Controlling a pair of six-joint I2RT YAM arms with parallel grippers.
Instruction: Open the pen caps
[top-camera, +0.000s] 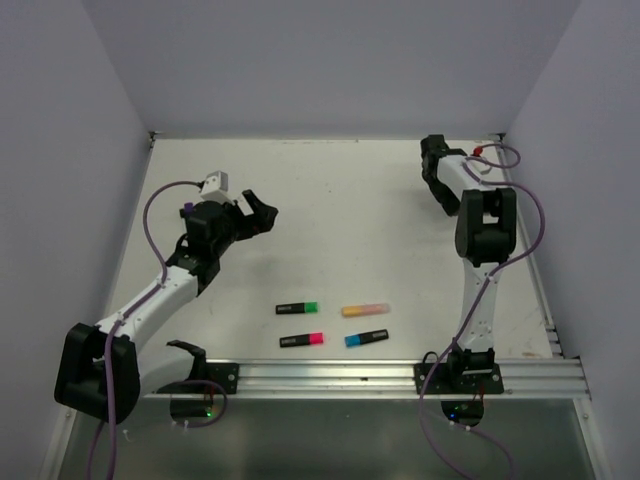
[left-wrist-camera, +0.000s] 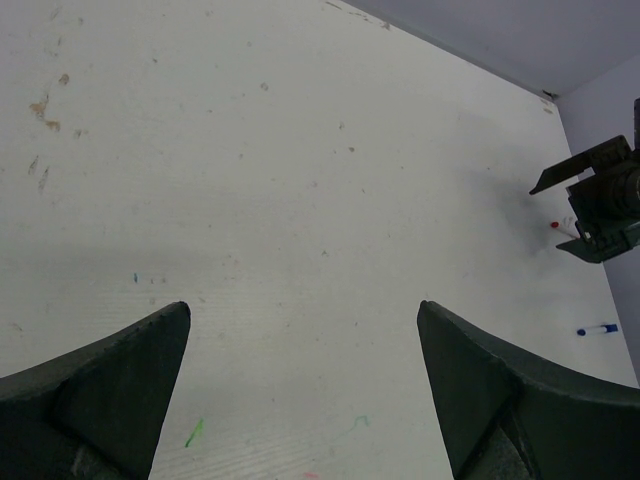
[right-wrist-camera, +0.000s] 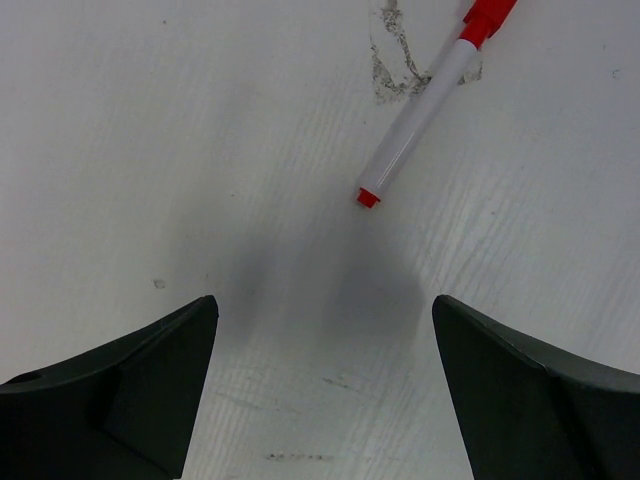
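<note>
Green cap (top-camera: 311, 306), pink cap (top-camera: 315, 339), blue cap (top-camera: 353, 340), peach-orange highlighter (top-camera: 366, 309): table 6 o'clock, all capped.
White pen (right-wrist-camera: 420, 118): 1 o'clock of right gripper (right-wrist-camera: 325, 320), red cap (right-wrist-camera: 487, 17) on, cropped by the frame edge.
Left gripper (left-wrist-camera: 300, 320), right gripper: fingers spread, empty.
Caps removed: none.
Blue-tipped pen (left-wrist-camera: 597, 329): too small to judge.

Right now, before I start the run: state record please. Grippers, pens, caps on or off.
left gripper: open, empty, over the table
right gripper: open, empty
nearest to right gripper: red-capped white pen, lying just ahead of the fingers, untouched
highlighters: four in two rows of two, between the arms
back row: green-capped highlighter, peach-orange highlighter
front row: pink-capped highlighter, blue-capped highlighter
other: blue-capped white pen, small, at the right side
caps: all appear on
</note>
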